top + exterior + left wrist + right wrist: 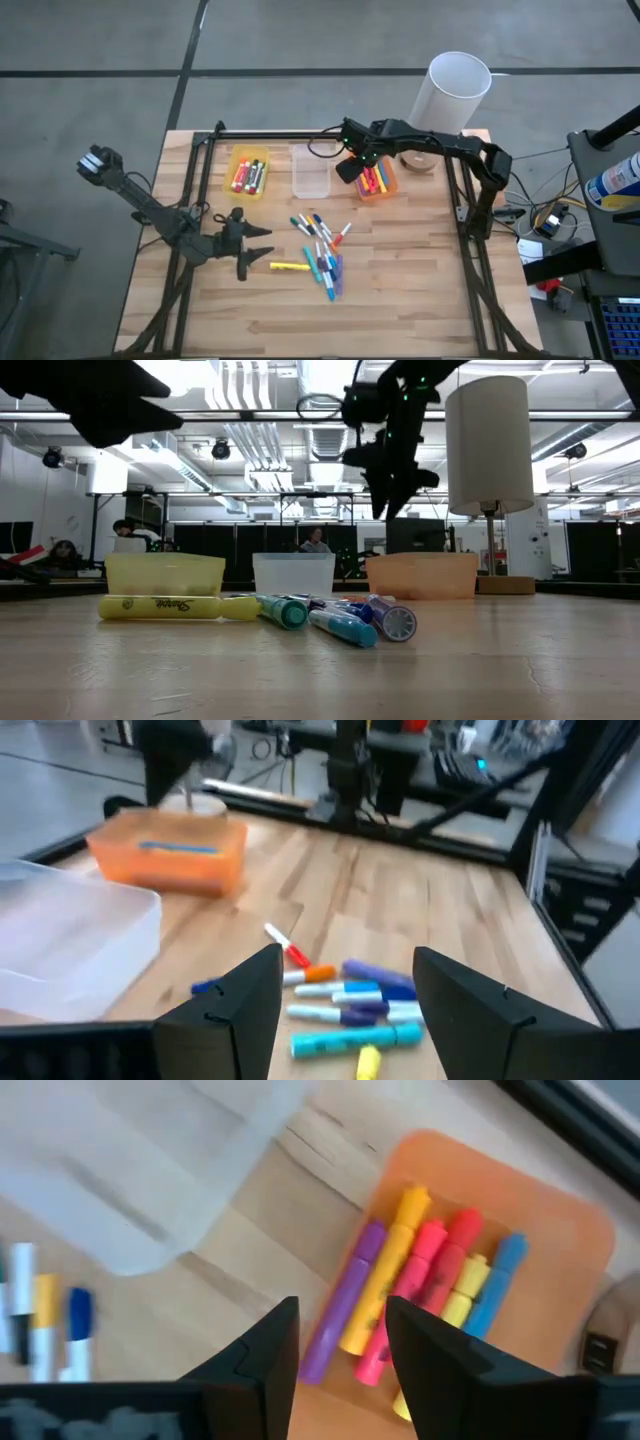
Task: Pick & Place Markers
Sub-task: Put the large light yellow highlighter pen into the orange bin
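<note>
Several smooth cylindrical markers (400,1280) fill the orange plastic bin (560,1210); right tool (340,1345) open, empty.

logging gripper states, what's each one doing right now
Left gripper: jaws open, holding nothing, above the loose markers.
Right gripper: jaws open, holding nothing, over the orange bin.

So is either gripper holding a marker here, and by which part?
Nothing is held. The right gripper hangs open above the orange bin with an empty gap; the left gripper is open near the loose markers.
</note>
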Available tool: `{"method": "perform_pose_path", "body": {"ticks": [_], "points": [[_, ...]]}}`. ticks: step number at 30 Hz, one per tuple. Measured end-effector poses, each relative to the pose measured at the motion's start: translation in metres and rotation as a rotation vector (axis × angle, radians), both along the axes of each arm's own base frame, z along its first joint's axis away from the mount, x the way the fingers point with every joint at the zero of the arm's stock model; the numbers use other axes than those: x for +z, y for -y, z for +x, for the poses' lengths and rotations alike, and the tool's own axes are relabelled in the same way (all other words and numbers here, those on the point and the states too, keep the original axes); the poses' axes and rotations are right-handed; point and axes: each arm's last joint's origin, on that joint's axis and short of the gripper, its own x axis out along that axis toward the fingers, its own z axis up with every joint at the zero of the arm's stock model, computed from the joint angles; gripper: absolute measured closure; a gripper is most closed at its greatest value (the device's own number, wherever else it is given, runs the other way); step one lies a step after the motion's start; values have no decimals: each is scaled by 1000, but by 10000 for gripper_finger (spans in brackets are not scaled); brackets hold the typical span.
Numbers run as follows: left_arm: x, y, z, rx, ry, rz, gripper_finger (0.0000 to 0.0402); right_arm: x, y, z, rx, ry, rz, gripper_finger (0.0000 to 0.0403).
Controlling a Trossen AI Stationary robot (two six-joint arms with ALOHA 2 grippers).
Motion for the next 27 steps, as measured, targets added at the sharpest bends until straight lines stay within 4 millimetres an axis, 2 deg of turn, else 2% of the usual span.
{"method": "perform_pose_path", "body": {"ticks": [9,18,27], "points": [[-28,13,14,-105,-145,52,184,24,-51,19,168,143,-110,262],[-56,19,24,-101,-269,129,184,46,-100,31,361,296,-200,271],[-86,21,32,-103,-402,153,184,56,-132,42,487,428,-253,282]]}}
